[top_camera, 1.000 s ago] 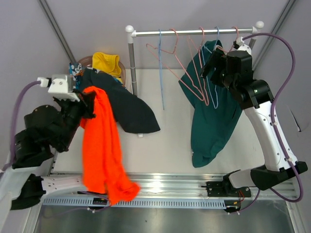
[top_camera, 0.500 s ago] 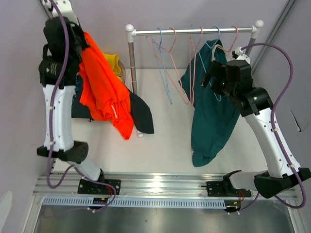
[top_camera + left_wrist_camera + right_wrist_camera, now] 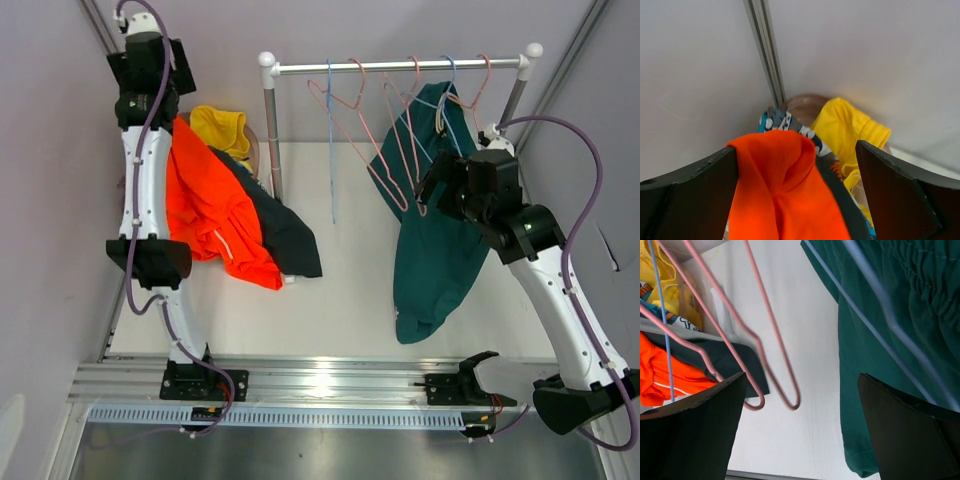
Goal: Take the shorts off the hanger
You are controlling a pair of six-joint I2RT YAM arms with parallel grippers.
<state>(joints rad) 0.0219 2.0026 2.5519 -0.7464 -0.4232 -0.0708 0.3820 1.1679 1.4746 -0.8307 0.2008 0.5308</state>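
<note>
Shorts: teal pair (image 3: 435,260) hangs limp off blue hanger (image 3: 448,68) at far right, hem low over smooth white table (image 3: 340,290); bare rm mid-table. R gripper (image 3: 430,185) spread, empty, by its left edge near pink wire hangers (image 3: 385,150). Far-left corner: orange (image 3: 215,215), navy (image 3: 285,235), yellow (image 3: 220,128), patterned (image 3: 785,122) pairs heaped. L gripper (image 3: 796,147) spread wide above orange. Metal rail (image 3: 400,66) along near edge.

Teal green shorts (image 3: 435,230) at three o'clock are plain. At nine o'clock: orange-red shorts (image 3: 210,215), very dark navy shorts (image 3: 285,235), bright yellow shorts (image 3: 222,128), and blue-orange-white patterned shorts (image 3: 782,122). Pink hangers (image 3: 772,322), blue hanger (image 3: 331,150), purple cable (image 3: 575,110).
</note>
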